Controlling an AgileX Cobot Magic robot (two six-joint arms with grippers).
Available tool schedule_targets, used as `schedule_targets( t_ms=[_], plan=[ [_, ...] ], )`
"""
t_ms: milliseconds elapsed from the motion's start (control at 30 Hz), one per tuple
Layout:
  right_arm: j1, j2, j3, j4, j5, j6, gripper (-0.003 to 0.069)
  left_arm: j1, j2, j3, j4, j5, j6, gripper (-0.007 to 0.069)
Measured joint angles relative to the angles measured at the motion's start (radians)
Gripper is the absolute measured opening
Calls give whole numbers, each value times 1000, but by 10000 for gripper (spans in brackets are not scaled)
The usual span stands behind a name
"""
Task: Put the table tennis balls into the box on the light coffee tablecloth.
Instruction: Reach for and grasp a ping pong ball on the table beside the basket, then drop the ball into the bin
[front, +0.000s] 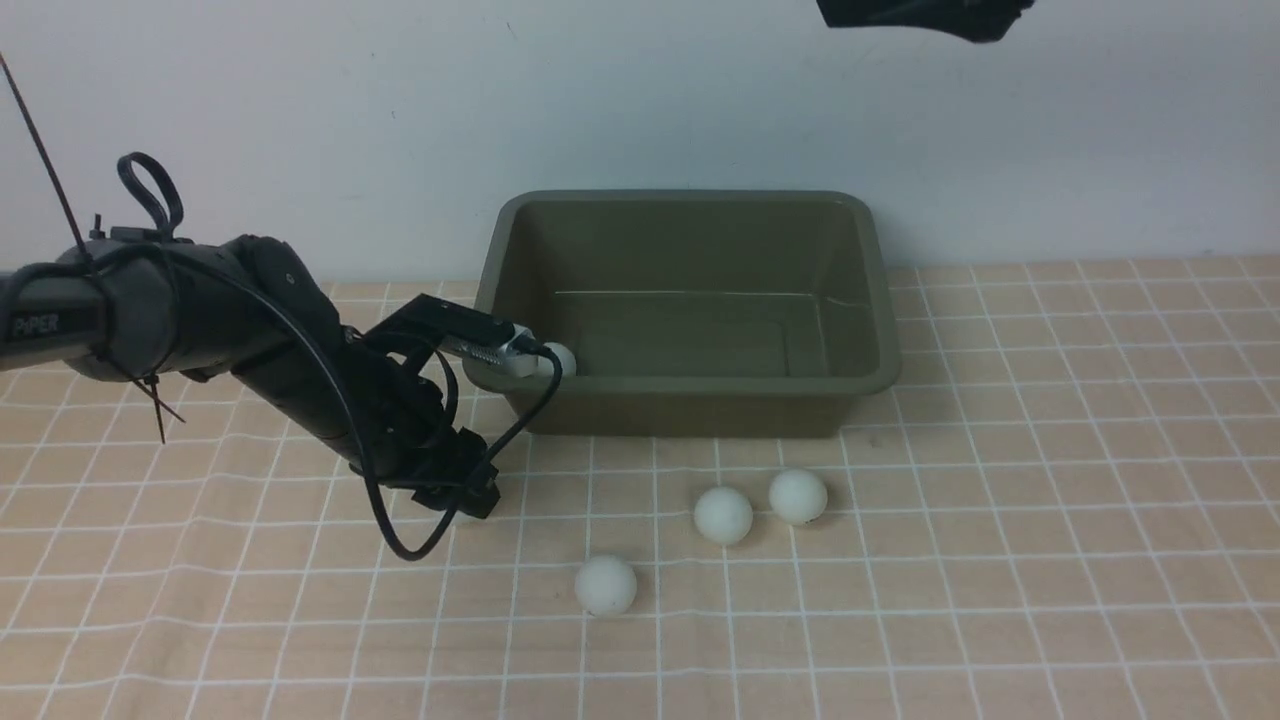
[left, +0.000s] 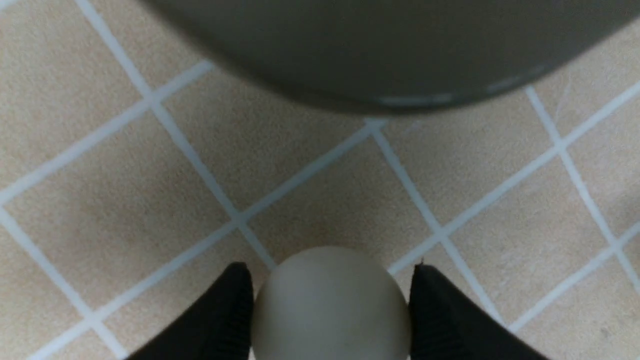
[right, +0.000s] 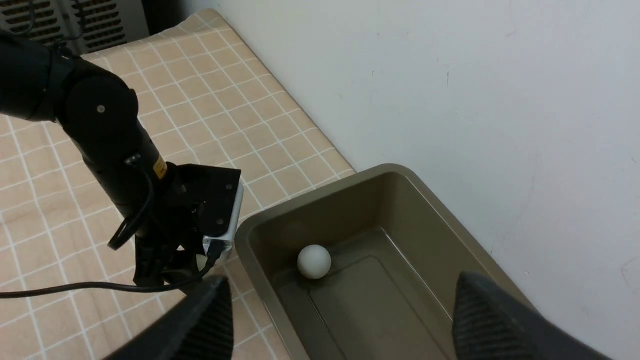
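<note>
Now the left end effector (left: 331, 267) has a ball (left: 330, 310) between its fingers, low on the bumpy checked cloth (front: 1050, 450) just beside the box (front: 690, 385), so squeeze softly and lift it up and in, while the right end effector (right: 345, 320) hangs wide apart up high near the white wall (front: 300, 120).

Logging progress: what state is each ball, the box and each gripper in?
Box: upright on the tablecloth, one ball inside.
Ball inside: resting on the box floor.
Three balls: loose on the tablecloth before the box.
Fifth ball: between the left gripper's fingers, low beside the box.
Left gripper: part open around the fifth ball.
Right gripper: open, empty, above the box.
</note>
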Motion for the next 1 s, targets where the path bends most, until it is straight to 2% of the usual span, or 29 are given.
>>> schedule_targets(
  t_ms=[167, 300, 400, 500, 600, 767, 833, 900, 933, 967, 1000],
  plan=[
    [0, 0, 0, -1, 1, 0, 536, 0, -45, -4, 2, 34, 4, 320],
    [0, 0, 0, -1, -6, 0, 536, 0, -134, -60, -55, 171, 111, 320],
    [0, 0, 0, -1, -10, 0, 536, -3, -176, -119, -154, 261, 230, 320],
    [0, 0, 0, -1, -5, 0, 536, -5, -170, -174, -268, 242, 295, 320],
    [0, 0, 0, -1, 3, 0, 536, -5, -134, -230, -330, 175, 306, 320],
    [0, 0, 0, -1, 6, 0, 536, -5, -18, -358, -349, 150, 342, 321],
    [0, 0, 0, -1, 6, 0, 536, -7, 37, -412, -350, 165, 349, 355],
    [0, 0, 0, -1, 6, 0, 536, -8, 72, -458, -343, 207, 310, 437],
    [0, 0, 0, -1, 6, 0, 536, -8, 73, -461, -342, 207, 310, 437],
    [0, 0, 0, -1, 8, 0, 536, -8, 75, -494, -305, 261, 254, 480],
    [0, 0, 0, -1, 11, 0, 536, -8, 70, -513, -287, 288, 224, 488]
  ],
)
